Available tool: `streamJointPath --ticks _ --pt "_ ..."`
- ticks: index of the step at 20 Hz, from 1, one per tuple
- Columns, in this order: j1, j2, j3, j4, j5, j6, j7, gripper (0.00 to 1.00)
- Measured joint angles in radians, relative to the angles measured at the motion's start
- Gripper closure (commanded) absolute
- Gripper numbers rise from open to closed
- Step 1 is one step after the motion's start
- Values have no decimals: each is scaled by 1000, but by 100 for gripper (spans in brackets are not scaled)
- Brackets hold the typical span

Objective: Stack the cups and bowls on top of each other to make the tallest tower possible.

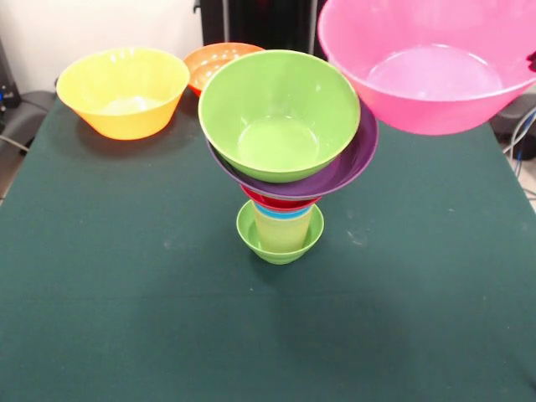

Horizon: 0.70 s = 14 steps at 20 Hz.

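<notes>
The tower stands mid-table. Its base is the small lime-green bowl (280, 241), with the pale yellow cup (285, 228) upright in it. Above that show a blue cup rim (286, 213) and a red rim (280, 202); I cannot tell whether the red is a cup or a bowl. Then come the wide purple bowl (347, 167) and the large green bowl (279, 113), both tilted toward the camera. The large pink bowl (431, 71) hangs in the air to the upper right of the tower. A dark gripper tip (530, 60) shows at its right rim.
The large yellow bowl (123, 90) sits at the far left of the green table (126, 293). The orange bowl (213, 63) sits just behind it, partly hidden by the green bowl. The robot's dark pedestal (260, 21) stands at the far edge.
</notes>
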Motion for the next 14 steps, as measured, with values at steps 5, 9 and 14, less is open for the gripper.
streamJointPath --ticks 5,9,14 --pt "-21 0 -41 0 16 0 -40 100" --pt "-32 0 -78 0 37 0 -80 100" --pt "-35 -1 -131 -1 89 0 -118 100"
